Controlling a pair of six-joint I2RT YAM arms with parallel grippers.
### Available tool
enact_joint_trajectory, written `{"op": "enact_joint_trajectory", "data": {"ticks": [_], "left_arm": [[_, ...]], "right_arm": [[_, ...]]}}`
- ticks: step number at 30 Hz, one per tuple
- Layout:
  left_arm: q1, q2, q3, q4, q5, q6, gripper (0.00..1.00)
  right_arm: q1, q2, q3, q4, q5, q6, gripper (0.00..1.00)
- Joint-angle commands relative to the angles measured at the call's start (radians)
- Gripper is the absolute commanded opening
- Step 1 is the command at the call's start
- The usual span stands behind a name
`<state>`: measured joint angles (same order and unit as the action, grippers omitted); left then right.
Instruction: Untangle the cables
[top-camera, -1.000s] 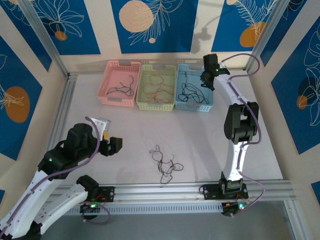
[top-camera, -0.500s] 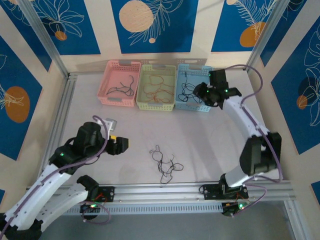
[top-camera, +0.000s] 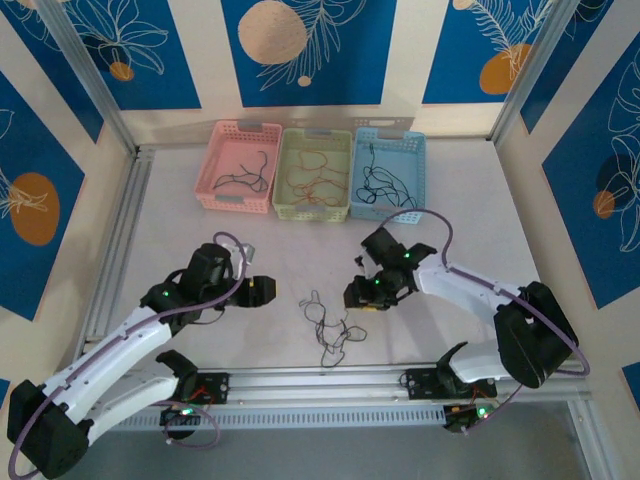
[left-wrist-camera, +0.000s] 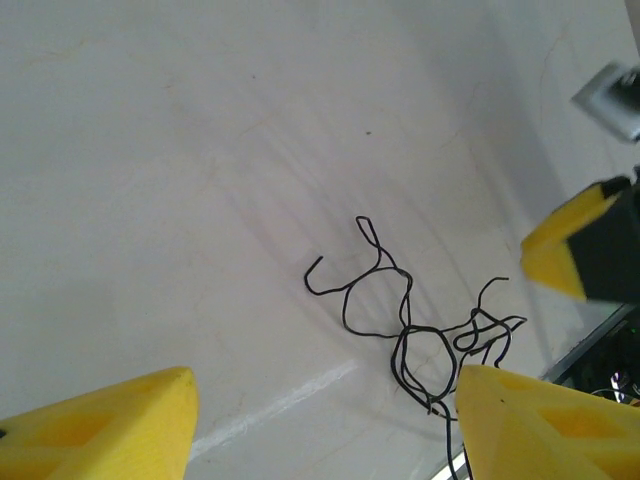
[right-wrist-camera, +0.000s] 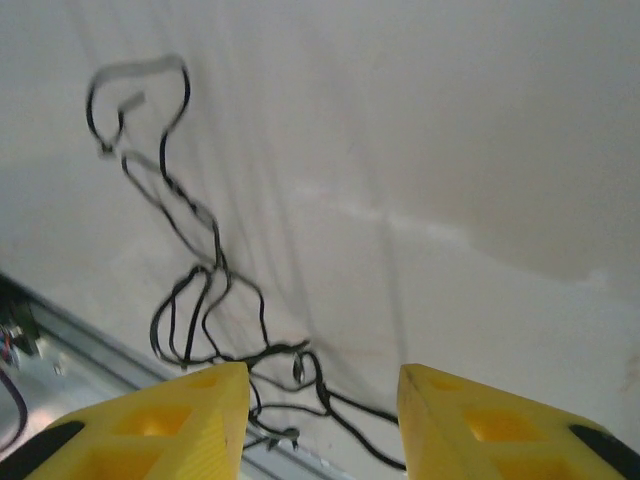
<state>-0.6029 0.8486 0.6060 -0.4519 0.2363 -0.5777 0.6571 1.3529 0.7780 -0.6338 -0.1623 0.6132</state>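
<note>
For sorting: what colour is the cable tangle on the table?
The tangle is black, clearest in the left wrist view.

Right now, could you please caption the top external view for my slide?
Left gripper and right gripper, both open, flank the tangled black cables on the table.

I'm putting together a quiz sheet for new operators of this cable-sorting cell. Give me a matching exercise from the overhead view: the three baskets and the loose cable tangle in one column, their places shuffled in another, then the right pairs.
Things
1. pink plastic basket
2. pale yellow plastic basket
3. light blue plastic basket
4. tangle of thin black cables

Places
A. middle of the basket row
B. loose on the white table, on the near side of the row
C. right end of the row
D. left end of the row

Pairs: 1-D, 2-A, 3-C, 4-B
</note>
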Motion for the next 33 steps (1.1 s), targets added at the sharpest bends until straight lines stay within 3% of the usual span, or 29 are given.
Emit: {"op": "enact_joint_trajectory", "data": {"ticks": [1, 7, 16, 20, 31, 33], "left_arm": [[-0.012, 0.014, 0.007, 0.013, 0.017, 0.003, 0.69], [-0.012, 0.018, 0.02, -0.016, 0.0, 0.017, 0.69], [-0.011, 0.009, 0.025, -0.032, -0.018, 0.018, 0.69], [-0.012, 0.01, 0.027, -0.035, -0.025, 0.022, 0.69], [-0.012, 0.012, 0.022, -0.029, -0.025, 0.023, 0.69], [-0.012, 0.012, 0.022, -0.025, -0.019, 0.021, 0.69]], "right_arm": [[0.072, 0.024, 0.017, 0.045, -0.007, 0.016, 0.46], [0.154, 0.153, 0.108, -0.048, 0.165, 0.011, 0.47], [0.172, 0.233, 0.158, -0.046, 0.247, 0.025, 0.44], [0.173, 0.229, 0.161, -0.032, 0.254, 0.034, 0.37], [0.185, 0.192, 0.164, -0.049, 0.287, 0.039, 0.01], [0.181, 0.148, 0.168, -0.044, 0.312, 0.035, 0.0]]}}
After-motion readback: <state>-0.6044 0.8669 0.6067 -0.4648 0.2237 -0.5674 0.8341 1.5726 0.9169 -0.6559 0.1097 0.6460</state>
